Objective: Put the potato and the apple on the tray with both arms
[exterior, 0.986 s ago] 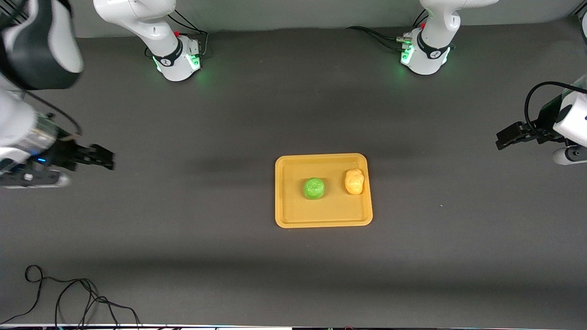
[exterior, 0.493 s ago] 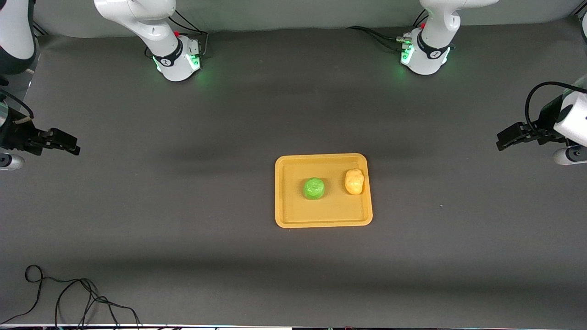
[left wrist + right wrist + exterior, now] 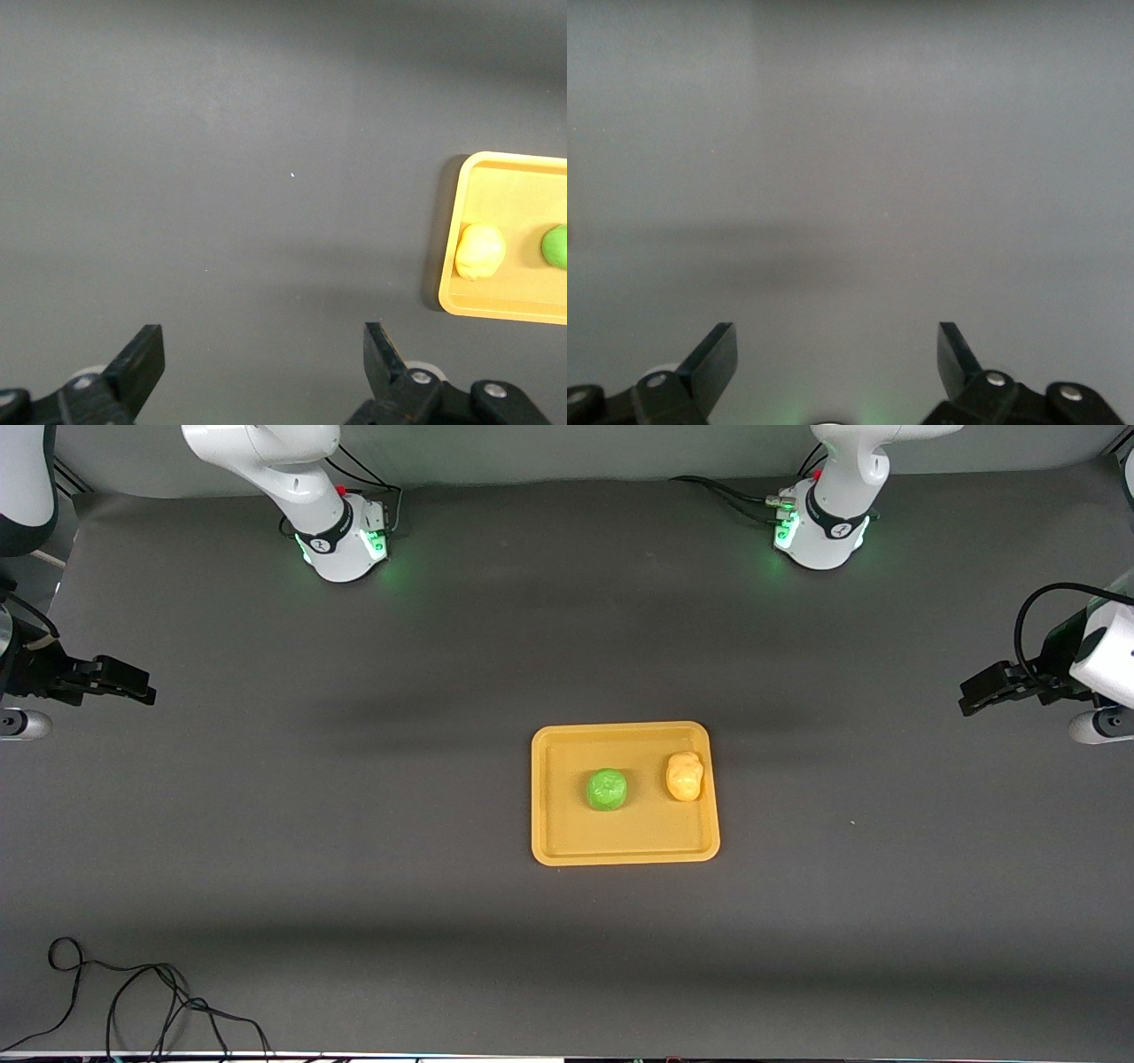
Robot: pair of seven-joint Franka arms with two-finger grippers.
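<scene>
The yellow-orange tray lies in the middle of the table. The green apple sits on it near its centre. The yellow potato sits on it beside the apple, toward the left arm's end. The left wrist view shows the tray, the potato and the apple. My left gripper is open and empty, up over the table's edge at the left arm's end. My right gripper is open and empty, up over the table's edge at the right arm's end.
The bases of two other arms glow green at the table's back edge. A black cable lies coiled at the table's corner nearest the front camera, at the right arm's end.
My right gripper has drawn back from over the table toward the table's edge at the right arm's end. The left arm, the tray and both fruits have not moved.
</scene>
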